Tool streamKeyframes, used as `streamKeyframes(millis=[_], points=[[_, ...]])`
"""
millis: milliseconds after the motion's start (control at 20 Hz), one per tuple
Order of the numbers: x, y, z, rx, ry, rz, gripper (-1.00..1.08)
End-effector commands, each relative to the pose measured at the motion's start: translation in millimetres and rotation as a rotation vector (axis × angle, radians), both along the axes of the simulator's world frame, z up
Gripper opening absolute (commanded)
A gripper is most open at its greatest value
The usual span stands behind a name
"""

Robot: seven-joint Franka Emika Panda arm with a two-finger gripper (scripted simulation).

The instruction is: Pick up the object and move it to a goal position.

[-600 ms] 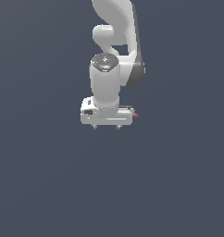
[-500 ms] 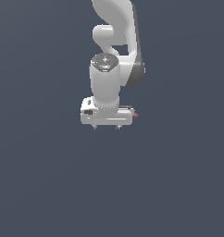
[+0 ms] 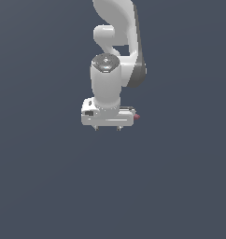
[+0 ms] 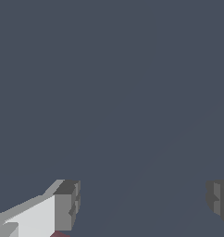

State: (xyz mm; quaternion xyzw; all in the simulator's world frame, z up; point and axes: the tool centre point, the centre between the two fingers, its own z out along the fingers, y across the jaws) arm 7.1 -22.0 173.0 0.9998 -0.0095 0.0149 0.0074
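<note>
Only a small maroon sliver of the object shows, protruding past the gripper body on the exterior view's right; its long axis and pointing direction cannot be determined. In the wrist view, a maroon corner appears beside one finger, cut off by the frame edge. The gripper has its fingers spread wide, with nothing between them. The arm hides most of the object. Compared with 0.5 s ago, nothing has visibly moved.

Overhead exterior view; close, downward wrist view
</note>
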Motion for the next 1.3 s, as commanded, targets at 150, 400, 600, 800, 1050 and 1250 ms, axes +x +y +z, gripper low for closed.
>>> streamKeyframes(millis=[150,400,600,800,1050,1250], points=[[0.9,-5.5,0.3,0.006,-0.005,-0.007,1.00],[2.4,-14.9,0.8,0.015,-0.014,-0.020,1.00],[2.3,-14.5,0.7,0.015,-0.014,-0.018,1.00],[-0.2,-11.5,-0.2,0.015,-0.013,0.002,1.00],[-8.2,-1.7,-3.3,0.016,-0.010,0.066,1.00],[-18.5,10.0,-7.0,0.017,-0.007,0.144,1.00]])
